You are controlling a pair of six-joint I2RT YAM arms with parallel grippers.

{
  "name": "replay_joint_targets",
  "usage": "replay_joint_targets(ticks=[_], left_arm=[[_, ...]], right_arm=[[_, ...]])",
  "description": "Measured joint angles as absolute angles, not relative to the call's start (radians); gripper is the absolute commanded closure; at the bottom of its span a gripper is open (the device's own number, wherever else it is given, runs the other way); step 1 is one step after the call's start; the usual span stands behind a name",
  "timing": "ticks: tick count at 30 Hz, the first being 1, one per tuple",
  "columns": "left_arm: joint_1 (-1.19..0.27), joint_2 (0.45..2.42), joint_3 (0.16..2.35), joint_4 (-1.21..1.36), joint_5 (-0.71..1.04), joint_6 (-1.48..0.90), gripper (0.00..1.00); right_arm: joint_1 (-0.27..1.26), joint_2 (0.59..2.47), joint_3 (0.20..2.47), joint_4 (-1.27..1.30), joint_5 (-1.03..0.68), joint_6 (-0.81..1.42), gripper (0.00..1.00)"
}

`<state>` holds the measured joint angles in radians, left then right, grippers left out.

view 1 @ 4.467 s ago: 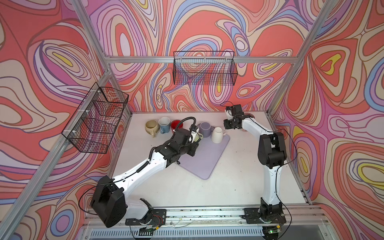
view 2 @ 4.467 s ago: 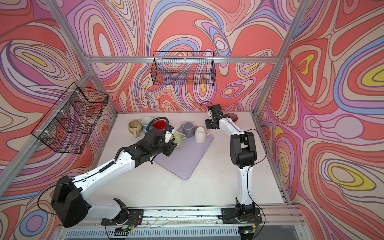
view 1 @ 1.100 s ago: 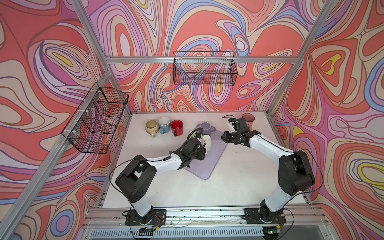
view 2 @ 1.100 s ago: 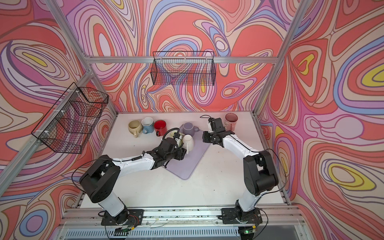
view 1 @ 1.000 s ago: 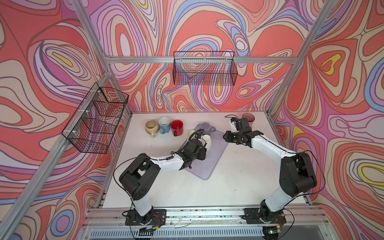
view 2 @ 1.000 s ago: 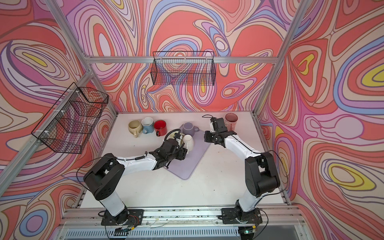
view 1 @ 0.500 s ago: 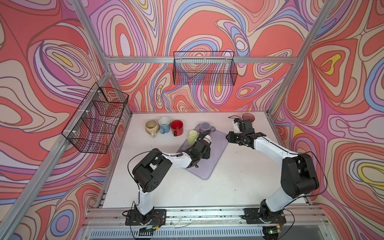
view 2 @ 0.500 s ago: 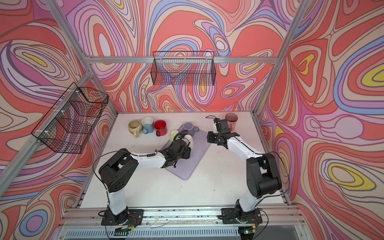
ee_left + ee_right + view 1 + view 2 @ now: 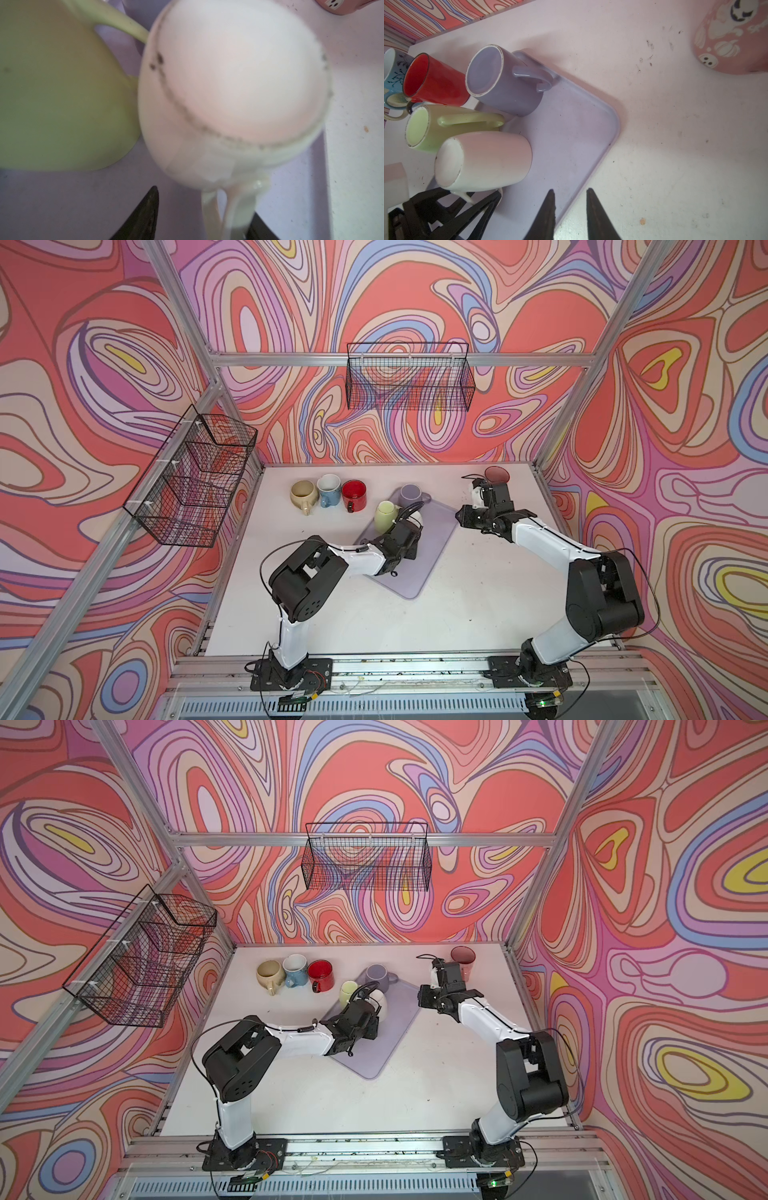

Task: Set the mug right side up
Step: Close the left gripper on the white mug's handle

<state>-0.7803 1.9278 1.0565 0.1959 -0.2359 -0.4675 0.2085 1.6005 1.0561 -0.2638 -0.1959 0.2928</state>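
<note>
Nearest, both arms rise from the front rail. The left arm (image 9: 357,558) stands up from its base, folds at the elbow and lays its forearm low over the counter (image 9: 457,614), reaching back and rightward onto the lilac mat (image 9: 571,128). The left tool (image 9: 473,191) has its jaws apart, straddling the handle of the white mug (image 9: 483,160). In the blurred left wrist view one finger is close by the handle and the other stands clear of it, so nothing is clamped.

The right arm (image 9: 540,539) climbs to a raised elbow on the right, then slopes its forearm back and leftward, with the wrist bent toward the mat. The right tool (image 9: 570,190) is held over the mat's right edge, its jaws a narrow gap apart with nothing between them.

There is one mat and there are seven mugs. Three are bottom up:
- the white mug, standing on the mat toward its left side
- the pale green mug (image 9: 438,137), just beside it at the mat's left edge
- the lilac mug (image 9: 508,91), at the mat's far corner

Four are mouth up. The red mug (image 9: 440,85), blue mug (image 9: 329,489) and beige mug (image 9: 303,494) stand in a row on the counter at the back left. The pink ghost-print mug (image 9: 733,41) stands alone at the back right.

Farthest, two wire baskets hang on the walls: the side basket (image 9: 195,481) on the left wall and the rear basket (image 9: 409,381) on the back wall.
</note>
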Motion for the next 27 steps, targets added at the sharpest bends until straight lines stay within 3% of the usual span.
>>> replay_joint_targets(ticks=[19, 27], left_arm=[[-0.78, 1.959, 1.056, 0.176, -0.264, -0.443, 0.69], [-0.783, 1.948, 1.055, 0.174, -0.277, -0.398, 0.92]], right_arm=[[0.204, 1.6, 1.04, -0.233, -0.197, 0.3, 0.76], [0.204, 1.6, 1.04, -0.231, -0.196, 0.302, 0.76]])
